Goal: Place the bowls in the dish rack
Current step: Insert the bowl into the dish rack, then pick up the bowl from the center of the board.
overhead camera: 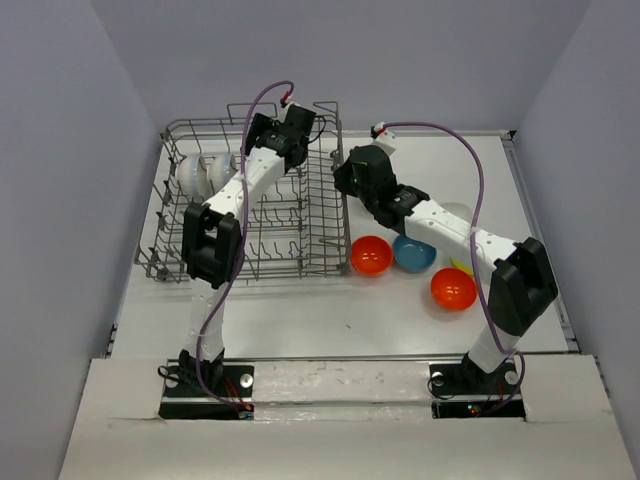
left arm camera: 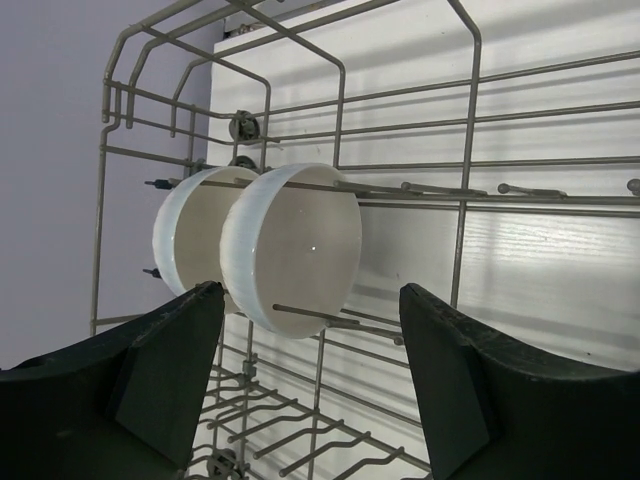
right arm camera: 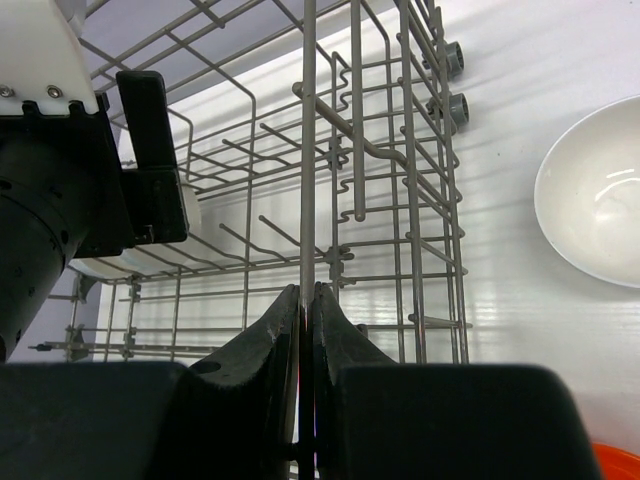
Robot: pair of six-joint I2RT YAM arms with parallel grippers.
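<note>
Two white bowls (left arm camera: 290,250) stand on edge in the far-left corner of the dish rack (overhead camera: 200,124) before the released left hand (left arm camera: 310,375), while the right hand (right arm camera: 306,330), clenched on a right-wall rack wire, is nearer the orange bowl (overhead camera: 371,256) lying on the desk (overhead camera: 300,310) just beside the rack.

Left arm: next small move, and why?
Probably lift the left gripper clear of the dish rack: it is open and empty, two white bowls already stand in the tines, and the right gripper is shut on a rack wire.
</note>
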